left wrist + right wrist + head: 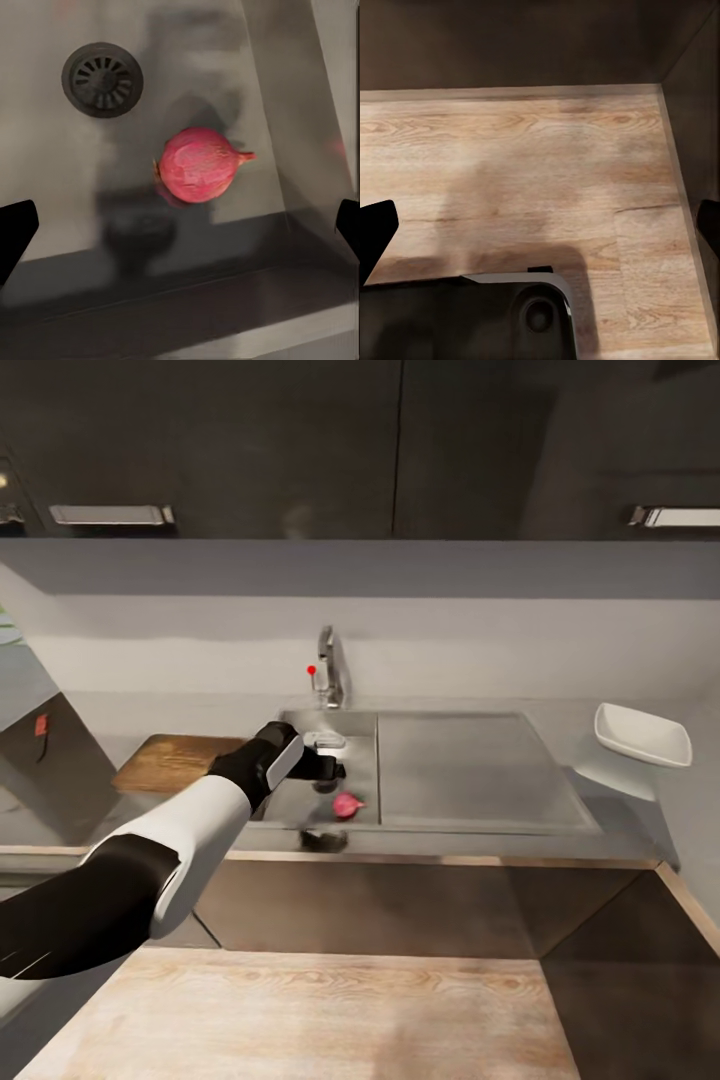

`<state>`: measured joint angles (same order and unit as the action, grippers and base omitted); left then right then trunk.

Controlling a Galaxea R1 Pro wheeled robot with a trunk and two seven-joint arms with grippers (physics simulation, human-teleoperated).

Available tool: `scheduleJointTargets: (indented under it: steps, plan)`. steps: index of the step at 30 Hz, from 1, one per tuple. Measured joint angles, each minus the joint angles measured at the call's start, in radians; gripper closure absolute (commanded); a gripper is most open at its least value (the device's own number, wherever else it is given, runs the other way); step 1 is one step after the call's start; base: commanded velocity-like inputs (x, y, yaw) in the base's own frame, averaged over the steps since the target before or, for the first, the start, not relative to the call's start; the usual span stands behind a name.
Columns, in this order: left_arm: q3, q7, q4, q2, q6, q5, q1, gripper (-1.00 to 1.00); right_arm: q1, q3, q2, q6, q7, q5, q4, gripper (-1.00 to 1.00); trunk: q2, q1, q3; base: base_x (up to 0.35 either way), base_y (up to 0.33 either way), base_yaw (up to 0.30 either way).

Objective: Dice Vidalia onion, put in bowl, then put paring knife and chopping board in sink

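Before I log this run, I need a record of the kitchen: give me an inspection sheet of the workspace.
Surface: grey countertop, dry.
Job's things: onion lying in the sink beside the drain; board left of the sink; bowl at right.
Clutter: nothing seen.
Grippers: left gripper open, above the onion; right gripper open, over the wooden floor.
Cables: nothing seen.
Surroundings: tap, dark cabinets.

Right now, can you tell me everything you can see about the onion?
The onion is a small pink-red bulb, round with a short pointed tip at one end and faint stripes on its skin. It is whole, not cut. It lies on its side on the grey floor of the sink, near the front wall and apart from the drain. The left pincer hangs open above it, not touching.
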<state>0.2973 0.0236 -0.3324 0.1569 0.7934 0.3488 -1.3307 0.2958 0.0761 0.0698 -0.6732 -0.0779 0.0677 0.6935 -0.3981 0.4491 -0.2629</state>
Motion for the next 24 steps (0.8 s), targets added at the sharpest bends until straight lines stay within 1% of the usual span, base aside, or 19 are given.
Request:
scheduleJointTargets:
  steps: [6,8,10,11,14,16,21,24]
  plan:
    - [0.002,0.0,0.0,0.0,0.0,0.0,0.0,-1.0,0.0,0.0,0.0,0.0,0.0,0.0,0.0,-1.0,0.0,0.0,-0.01,0.199,-0.189,0.0]
    - [0.005,0.0,0.0,0.0,0.0,0.0,0.0,-1.0,0.0,0.0,0.0,0.0,0.0,0.0,0.0,-1.0,0.0,0.0,-0.013,0.175,-0.166,0.0]
    - [0.016,0.0,0.0,0.0,0.0,0.0,0.001,-1.0,0.0,0.0,0.0,0.0,0.0,0.0,0.0,-1.0,0.0,0.0,-0.016,0.138,-0.138,0.0]
    - [0.026,0.0,0.001,-0.001,0.0,0.0,0.002,-1.0,0.0,0.0,0.0,0.0,0.0,0.0,0.0,-1.0,0.0,0.0,-0.018,0.08,-0.091,0.0]
    - [0.035,0.0,0.001,-0.001,0.0,0.0,0.003,-1.0,0.0,0.0,0.0,0.0,0.0,0.0,0.0,-1.0,0.0,0.0,-0.022,0.046,-0.052,0.0]
    - [0.038,0.0,0.002,-0.002,0.0,0.0,0.005,-1.0,0.0,0.0,0.0,0.0,0.0,0.0,0.0,-1.0,0.0,0.0,-0.026,0.017,-0.02,0.0]
    - [0.043,0.0,0.001,-0.006,0.0,-0.003,0.034,-1.0,0.0,0.0,0.0,0.0,0.0,0.0,0.0,-1.0,0.0,0.0,-0.034,0.005,-0.006,0.0]
    - [0.045,0.0,0.0,-0.008,0.0,-0.004,0.041,-1.0,0.0,0.0,0.0,0.0,0.0,0.0,0.0,-1.0,0.0,0.0,-0.038,0.0,0.0,0.0]
